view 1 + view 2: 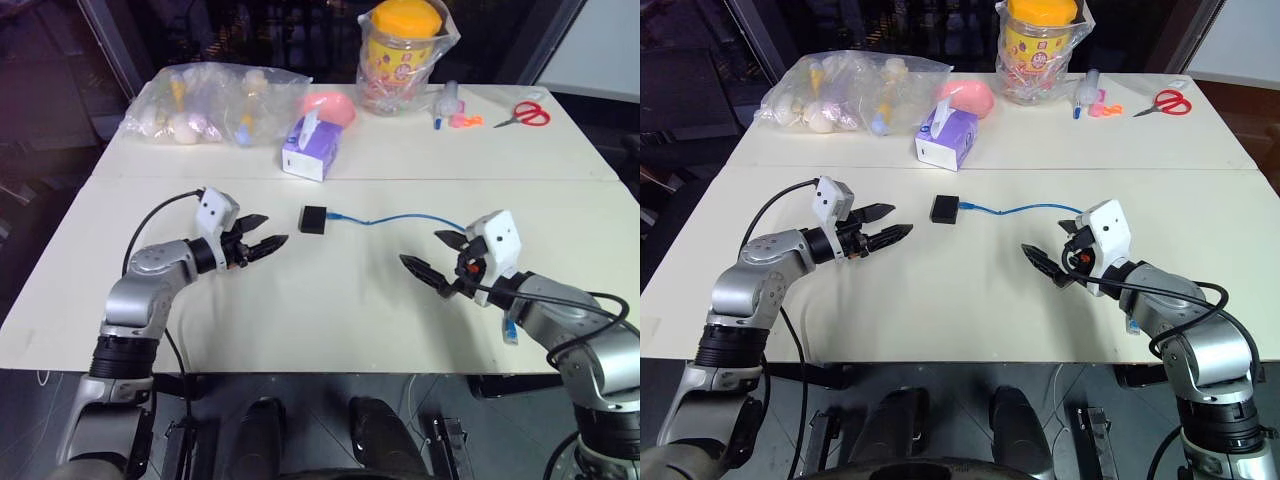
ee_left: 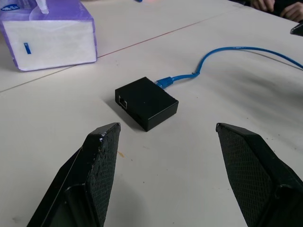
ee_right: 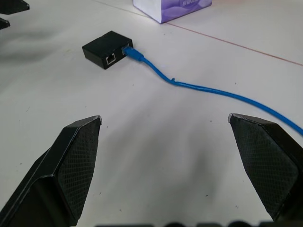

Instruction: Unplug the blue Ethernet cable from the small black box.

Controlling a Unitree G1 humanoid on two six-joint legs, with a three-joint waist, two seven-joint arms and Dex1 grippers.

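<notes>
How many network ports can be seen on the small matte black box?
2. One empty port faces the right pincer; beside it, another holds the bright blue Ethernet cable. The black box may hide more ports.

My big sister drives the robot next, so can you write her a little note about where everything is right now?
Left gripper: open, empty, just left of the small black box.
Right gripper: open, empty, near the far end of the blue Ethernet cable.
The box lies mid-table; the cable is plugged into its side.
Done: both grippers are near the job's things.
Left: hold the box, grip the plug, pull it out.
</notes>
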